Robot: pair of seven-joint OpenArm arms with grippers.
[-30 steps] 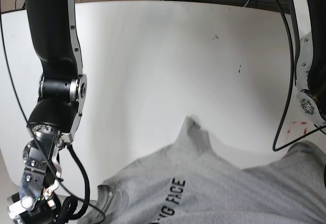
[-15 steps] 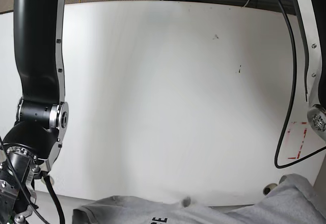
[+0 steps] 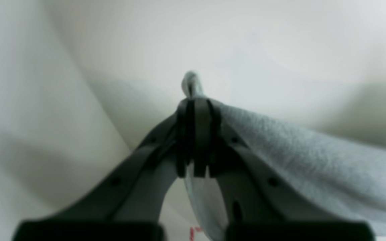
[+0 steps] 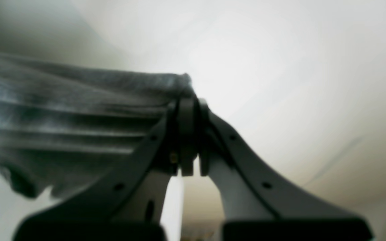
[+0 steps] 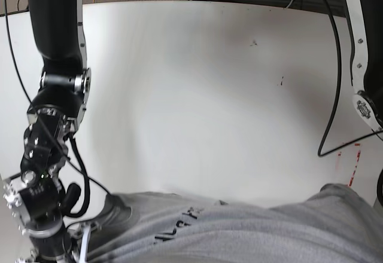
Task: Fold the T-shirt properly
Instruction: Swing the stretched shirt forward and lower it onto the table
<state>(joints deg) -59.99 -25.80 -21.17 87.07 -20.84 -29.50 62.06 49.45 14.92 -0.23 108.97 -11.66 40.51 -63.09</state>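
T-shirt (image 5: 251, 227) higher again than before, both end effectors (left (image 3: 196, 100), right (image 4: 188, 100)) clamped on it.

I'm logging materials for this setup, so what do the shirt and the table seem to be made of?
The shirt looks like soft heathered grey knit, likely cotton jersey: its surface is fuzzy and flecked, and it drapes in wrinkles. The table looks like a hard, smooth white top, perhaps laminate, with a faint sheen and small dark marks.

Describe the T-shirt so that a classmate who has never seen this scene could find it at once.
Start at the big white table and look to its near edge. There lies the T-shirt, stretched between the two arms. It is the only cloth in view: heather grey, wrinkled, with black block lettering.
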